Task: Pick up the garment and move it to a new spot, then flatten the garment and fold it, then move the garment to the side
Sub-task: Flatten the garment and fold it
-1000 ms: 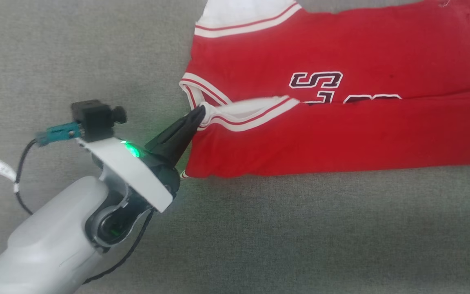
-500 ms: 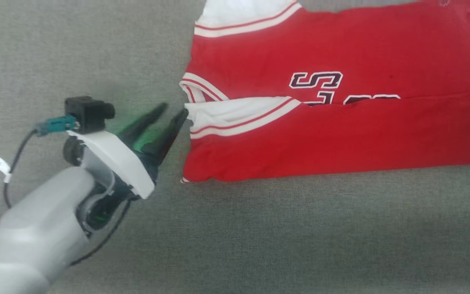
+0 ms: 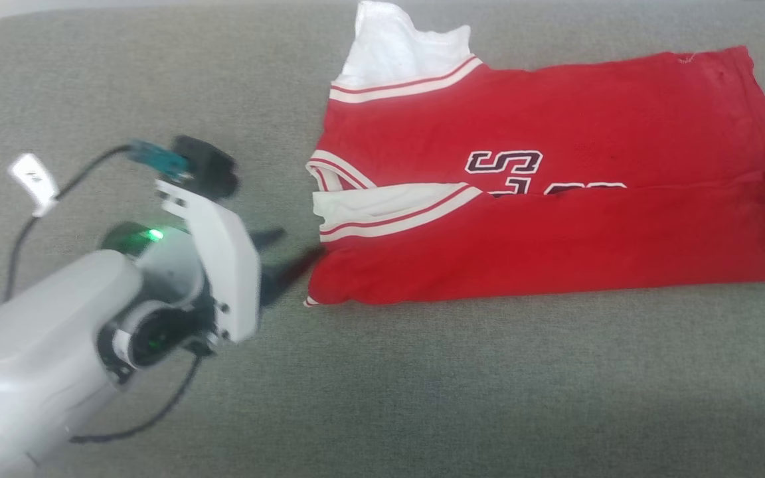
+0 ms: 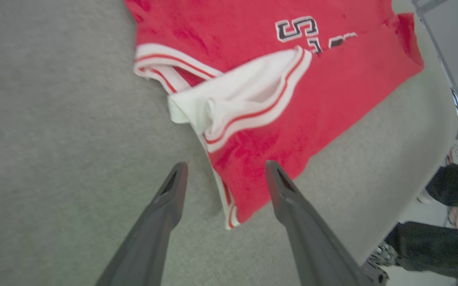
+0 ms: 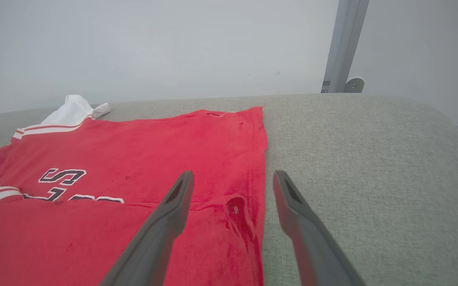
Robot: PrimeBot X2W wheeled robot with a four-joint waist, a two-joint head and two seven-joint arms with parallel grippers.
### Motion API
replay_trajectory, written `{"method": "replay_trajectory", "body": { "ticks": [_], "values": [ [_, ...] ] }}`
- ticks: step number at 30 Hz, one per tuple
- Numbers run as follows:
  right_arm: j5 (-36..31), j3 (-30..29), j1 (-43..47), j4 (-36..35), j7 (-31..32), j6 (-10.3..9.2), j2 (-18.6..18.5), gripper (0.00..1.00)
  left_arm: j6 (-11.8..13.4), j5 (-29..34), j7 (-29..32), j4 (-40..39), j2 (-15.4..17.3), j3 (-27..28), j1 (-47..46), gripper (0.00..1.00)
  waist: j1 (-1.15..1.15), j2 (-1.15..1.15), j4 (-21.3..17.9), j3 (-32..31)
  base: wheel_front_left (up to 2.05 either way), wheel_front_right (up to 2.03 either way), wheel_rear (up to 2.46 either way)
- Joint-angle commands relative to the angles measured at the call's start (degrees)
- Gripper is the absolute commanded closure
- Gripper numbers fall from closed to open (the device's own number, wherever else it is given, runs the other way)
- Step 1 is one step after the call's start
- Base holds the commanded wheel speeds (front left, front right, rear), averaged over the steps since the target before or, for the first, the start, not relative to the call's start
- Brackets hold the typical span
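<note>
1. left claw [image 3: 299, 244]: fingers spread wide, empty, tips at the shirt's left edge.
2. shirt [image 3: 555, 226]: red, folded lengthwise, flat on the grey surface [image 3: 422, 385].
3. right claw [image 5: 233, 176]: wide, empty, over the shirt's right hem.

Change: the left claw pinched the white sleeve a second ago and has now released it.

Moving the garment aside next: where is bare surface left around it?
Wide bare grey surface runs nearside of the garment, and more lies past its hem. Crowded at the collar end, where the left gripper hovers.
</note>
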Motion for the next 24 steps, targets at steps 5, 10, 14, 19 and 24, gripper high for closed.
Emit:
{"method": "replay_trajectory", "body": {
  "ticks": [5,10,14,19,24],
  "values": [
    [-0.60,-0.78,-0.41,-0.87,-0.40,0.00,0.71,0.00,4.46,-4.87,7.68,-4.03,-0.69,-1.02,-0.57,0.00,0.00,0.00,-1.83,2.44,0.00,0.00,0.00],
    [-1.00,-0.87,-1.08,-1.25,-0.11,-0.01,1.00,0.00,5.53,-7.07,11.88,-0.34,-1.81,-2.53,0.41,0.00,0.00,0.00,-3.54,4.13,0.00,0.00,0.00],
    [-1.17,-0.87,-1.17,-1.44,0.34,0.00,1.02,0.00,4.36,-8.81,14.35,4.51,-3.77,-3.88,1.77,0.29,0.00,0.00,-4.31,4.46,0.00,0.00,0.00],
    [-1.74,0.14,-1.45,-2.20,3.34,0.00,-0.49,0.00,1.18,-10.31,14.85,8.07,-6.06,-3.87,2.35,1.00,0.00,0.00,-4.41,4.52,0.00,0.00,0.00],
    [-2.76,2.86,-2.37,-3.55,12.36,0.00,-3.47,0.00,-0.82,-9.55,13.64,9.35,-7.43,-3.25,1.35,1.00,0.00,0.00,-3.47,4.83,0.00,0.00,0.00]
  ]
}}
